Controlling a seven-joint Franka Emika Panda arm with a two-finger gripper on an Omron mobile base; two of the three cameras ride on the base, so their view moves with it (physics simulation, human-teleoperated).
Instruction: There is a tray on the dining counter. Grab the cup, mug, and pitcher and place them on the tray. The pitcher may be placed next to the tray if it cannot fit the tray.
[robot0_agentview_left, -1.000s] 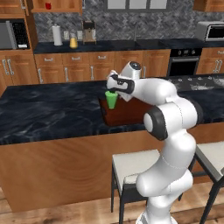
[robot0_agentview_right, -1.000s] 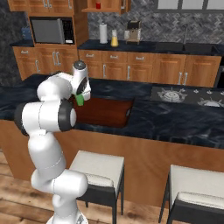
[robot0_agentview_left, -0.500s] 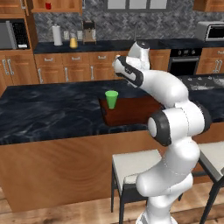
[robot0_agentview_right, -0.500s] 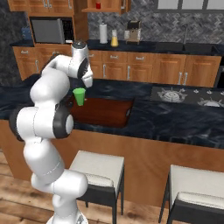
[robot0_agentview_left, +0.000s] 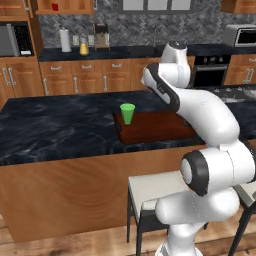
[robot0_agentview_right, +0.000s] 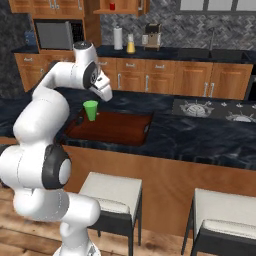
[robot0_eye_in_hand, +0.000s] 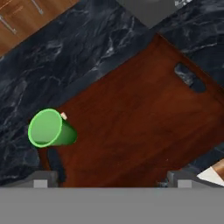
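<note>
Black marbled dining counter (robot0_agentview_left: 60, 130) bears tray (robot0_agentview_left: 155, 127) with upright green cup (robot0_agentview_left: 127, 113).

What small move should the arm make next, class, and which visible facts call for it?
Probably pull back from the tray and head for the rear counter. The green cup stands upright on the tray's corner, and the open gripper above it holds nothing. The pitcher waits beside the paper-towel roll, and the red mug on a shelf.
</note>
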